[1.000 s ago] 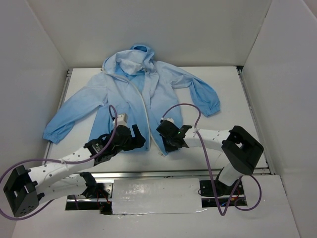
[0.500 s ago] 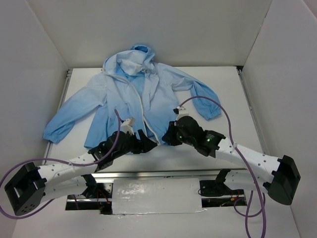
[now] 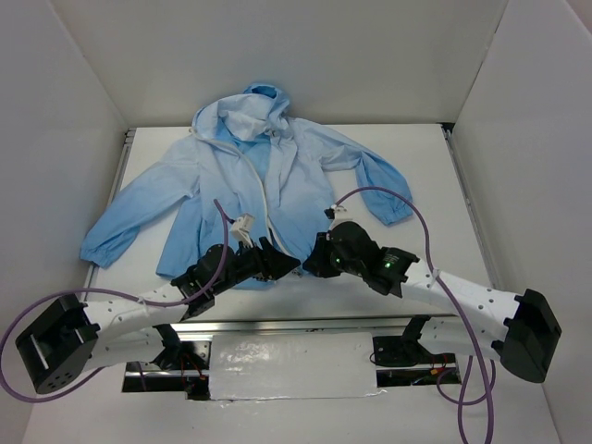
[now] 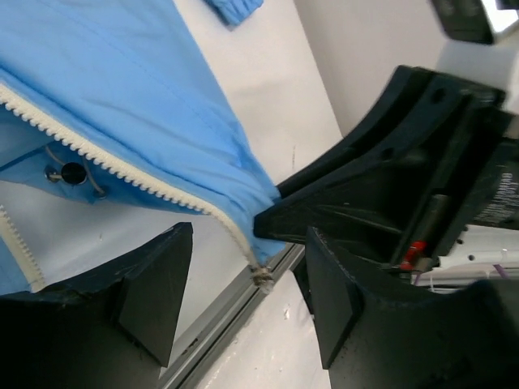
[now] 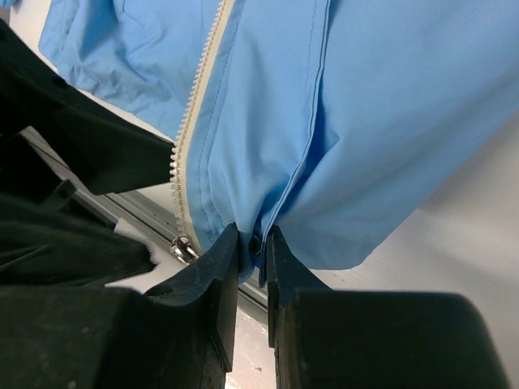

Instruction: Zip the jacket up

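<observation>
Item one, nearest: a metal rail (image 3: pixel 351 322) along the near edge of the white tabletop (image 3: pixel 435 185).

Item two: the left pincer (image 4: pixel 247 239), released. We see its jaws wide apart on either side of the zipper's lower end, where a small metal fitting (image 4: pixel 261 277) hangs over the rail, touching neither jaw.

Item three: the right pincer (image 5: pixel 251 243), clenched on the jacket's hem just beside that same zipper end, on the right front panel.

Item four: the jacket (image 3: pixel 231 176), light blue, lying front up on the tabletop, hem toward the arms. Its white zipper (image 3: pixel 270 199) is undone at the hem, and we note the two rows of teeth apart there. A black cord stopper (image 4: pixel 73 173) sits inside the hem.

Item five: long sleeves spread to both sides, ending in gathered cuffs.

Item six, farthest: the hood (image 3: pixel 254 106), against the back wall.
</observation>
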Motion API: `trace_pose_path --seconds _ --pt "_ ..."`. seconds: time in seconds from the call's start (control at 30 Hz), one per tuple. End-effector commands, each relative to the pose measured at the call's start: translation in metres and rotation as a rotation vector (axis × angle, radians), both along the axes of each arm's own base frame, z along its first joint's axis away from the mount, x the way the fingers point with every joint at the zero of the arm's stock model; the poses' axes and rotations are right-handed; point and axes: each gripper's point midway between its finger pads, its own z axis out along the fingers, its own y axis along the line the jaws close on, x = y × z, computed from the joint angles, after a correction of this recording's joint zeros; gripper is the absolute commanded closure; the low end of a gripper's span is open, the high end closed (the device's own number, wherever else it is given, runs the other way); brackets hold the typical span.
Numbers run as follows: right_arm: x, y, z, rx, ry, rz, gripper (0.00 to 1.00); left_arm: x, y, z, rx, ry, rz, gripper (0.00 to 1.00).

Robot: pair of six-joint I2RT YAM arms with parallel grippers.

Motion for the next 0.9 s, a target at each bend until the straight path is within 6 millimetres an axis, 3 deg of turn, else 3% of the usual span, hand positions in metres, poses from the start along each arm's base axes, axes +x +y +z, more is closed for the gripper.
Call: trace_pose_path --seconds 0.0,0.2,0.23,0.43,0.47,0.53,0.6,0.77,0.87 --pt "0.002 0.012 0.025 0.096 -0.053 0.013 1.0 0.003 -0.006 0.005 -0.035 -0.026 -0.011 0.31" --pt "0.0 0.015 0.025 0.096 -0.051 0.043 1.0 0.005 -0.01 0.004 -0.053 -0.034 -0.017 0.41" --pt "-0.001 0.015 0.024 0.097 -0.049 0.043 1.0 0.006 -0.011 0.003 -0.051 -0.034 -0.018 0.53" --pt "0.0 0.013 0.021 0.091 -0.054 0.032 0.99 0.0 -0.01 0.002 -0.075 -0.038 -0.038 0.94" --pt "0.0 0.013 0.023 0.102 -0.061 0.036 0.94 0.0 -0.01 0.002 -0.072 -0.039 -0.039 1.0" --pt "-0.004 0.013 0.021 0.102 -0.073 0.066 0.48 -0.003 -0.007 -0.001 -0.061 -0.054 -0.047 1.0" --pt "-0.009 0.011 0.023 0.112 -0.102 0.109 0.32 -0.007 -0.005 0.001 -0.064 -0.089 -0.069 1.0" --pt "-0.019 0.01 0.039 0.244 -0.15 0.229 0.27 -0.021 -0.002 0.016 -0.125 -0.207 -0.139 1.0" --pt "-0.027 0.013 0.034 0.263 -0.121 0.301 0.29 -0.028 -0.004 0.027 -0.164 -0.251 -0.177 1.0"
